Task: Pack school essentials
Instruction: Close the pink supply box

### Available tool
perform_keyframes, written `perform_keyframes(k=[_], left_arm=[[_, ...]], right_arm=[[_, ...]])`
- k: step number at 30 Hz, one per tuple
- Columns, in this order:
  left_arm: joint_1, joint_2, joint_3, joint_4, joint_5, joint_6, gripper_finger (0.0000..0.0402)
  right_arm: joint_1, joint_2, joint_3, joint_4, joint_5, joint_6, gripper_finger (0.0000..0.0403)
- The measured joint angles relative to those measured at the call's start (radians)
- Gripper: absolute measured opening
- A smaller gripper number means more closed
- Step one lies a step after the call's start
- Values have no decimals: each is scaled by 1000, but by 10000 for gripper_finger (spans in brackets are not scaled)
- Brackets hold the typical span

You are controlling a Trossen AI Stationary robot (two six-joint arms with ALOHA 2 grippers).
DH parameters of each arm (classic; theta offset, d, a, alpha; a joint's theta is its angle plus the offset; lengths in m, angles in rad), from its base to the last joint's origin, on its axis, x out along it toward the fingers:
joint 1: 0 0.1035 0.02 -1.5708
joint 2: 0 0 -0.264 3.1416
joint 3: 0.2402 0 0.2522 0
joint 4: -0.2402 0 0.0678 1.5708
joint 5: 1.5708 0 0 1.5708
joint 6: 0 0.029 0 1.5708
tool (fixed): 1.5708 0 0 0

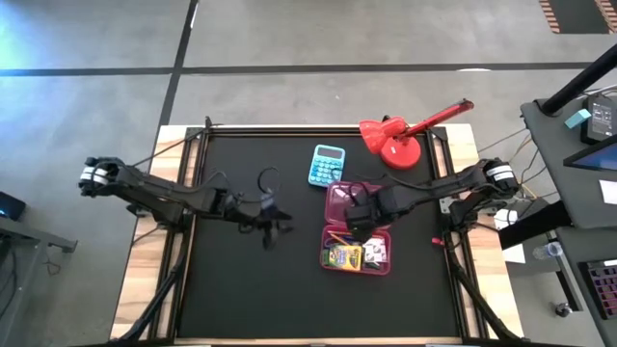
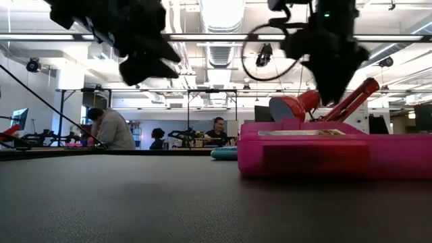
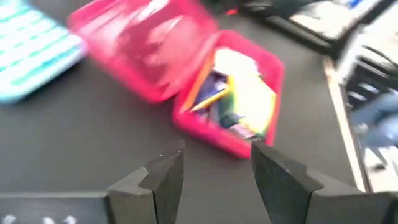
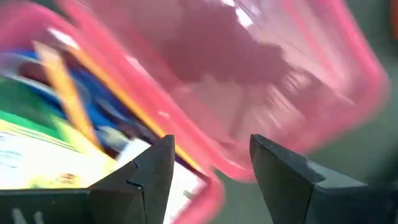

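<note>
The school essentials (image 1: 355,253) already lie packed in the pink case (image 1: 388,267), at about four o'clock on the table, with its lid (image 1: 339,198) open. The right gripper (image 1: 359,220) hovers over the hinge, jaws apart and empty; what seems left is closing the lid. The left gripper (image 1: 271,231) waits at centre, also parted and empty.

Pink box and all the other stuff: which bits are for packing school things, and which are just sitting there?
For the job: pink box with its open lid, orange pencils, yellow-green box inside.

Just lying about: light-blue calculator, red desk lamp.
</note>
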Motion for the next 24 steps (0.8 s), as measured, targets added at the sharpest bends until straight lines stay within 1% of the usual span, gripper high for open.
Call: perform_keyframes(k=[4, 7, 10, 16, 21, 24], left_arm=[[-71, 92, 1, 189, 10, 137, 169], [-114, 182, 2, 333, 10, 222, 169], [-130, 276, 10, 438, 12, 254, 169], [-130, 445, 46, 555, 9, 288, 169], [-133, 553, 75, 689, 17, 386, 169], [-133, 603, 103, 702, 17, 449, 169]], right_arm=[[5, -1, 12, -224, 1, 65, 201], [4, -9, 1, -317, 18, 82, 201], [-4, -46, -23, -302, 25, 70, 201], [-62, -142, -125, -208, 37, 64, 201], [-125, -234, -219, -123, 2, 10, 201], [-174, -304, -279, -57, -14, -35, 201]])
